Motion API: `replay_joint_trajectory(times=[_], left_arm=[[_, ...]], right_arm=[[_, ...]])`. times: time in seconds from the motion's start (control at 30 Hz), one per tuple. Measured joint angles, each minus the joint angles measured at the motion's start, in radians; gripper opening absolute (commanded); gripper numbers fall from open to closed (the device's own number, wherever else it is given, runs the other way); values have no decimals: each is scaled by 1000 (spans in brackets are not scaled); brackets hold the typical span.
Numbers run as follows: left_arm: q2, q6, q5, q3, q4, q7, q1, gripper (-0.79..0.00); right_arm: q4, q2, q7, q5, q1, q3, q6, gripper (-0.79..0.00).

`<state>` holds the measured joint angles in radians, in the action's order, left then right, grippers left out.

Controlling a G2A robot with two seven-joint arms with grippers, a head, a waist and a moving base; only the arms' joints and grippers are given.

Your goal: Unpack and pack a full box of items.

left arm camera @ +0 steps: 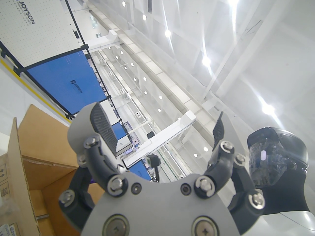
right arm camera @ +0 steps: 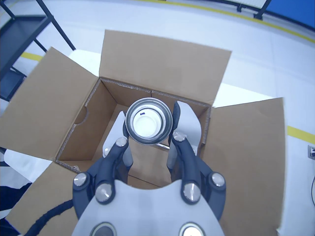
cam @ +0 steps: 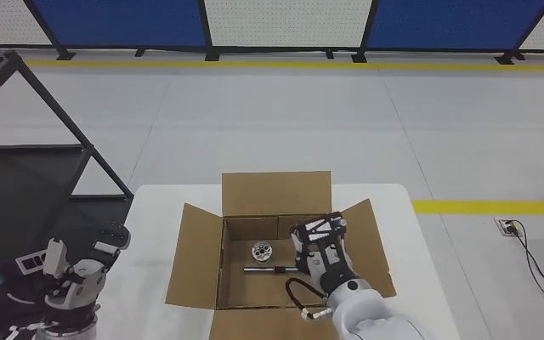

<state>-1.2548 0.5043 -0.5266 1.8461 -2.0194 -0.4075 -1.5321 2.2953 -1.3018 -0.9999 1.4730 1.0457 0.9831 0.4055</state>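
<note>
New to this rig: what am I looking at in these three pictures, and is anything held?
It is a two-armed robot at a white table. One picture looks down from above the arms; the other two come from cameras on each wrist. An open cardboard box stands on the table, with a small round metal part and a thin rod on its floor. The right gripper, over the box, appears to clamp a metal can. The left gripper is open, empty, pointing at the ceiling.

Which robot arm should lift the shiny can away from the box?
Probably right. The right gripper is over the box, clamped on the can. The left gripper sits open off to the side, pointing at the ceiling.
</note>
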Motion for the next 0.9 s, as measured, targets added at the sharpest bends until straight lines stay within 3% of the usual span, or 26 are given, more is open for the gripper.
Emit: replay_joint_trajectory(times=[0.07,0.17,0.4,0.6,0.7,0.9], left_arm=[[0,-3,3,-6,4,0,6,0],[0,-7,5,-12,7,-2,11,0],[1,-21,15,-25,13,-8,25,0],[2,-37,39,-44,16,-7,44,0],[2,-43,48,-52,21,-5,52,0],[1,-43,55,-62,29,-1,58,0]], right_arm=[[66,2,33,36,36,34,13,-785],[56,-3,130,39,52,89,64,-785],[55,-5,260,-74,146,305,147,-785],[55,-2,303,-189,263,495,125,-785],[55,0,268,-189,306,560,137,-785],[55,1,253,-180,311,571,142,-785]])
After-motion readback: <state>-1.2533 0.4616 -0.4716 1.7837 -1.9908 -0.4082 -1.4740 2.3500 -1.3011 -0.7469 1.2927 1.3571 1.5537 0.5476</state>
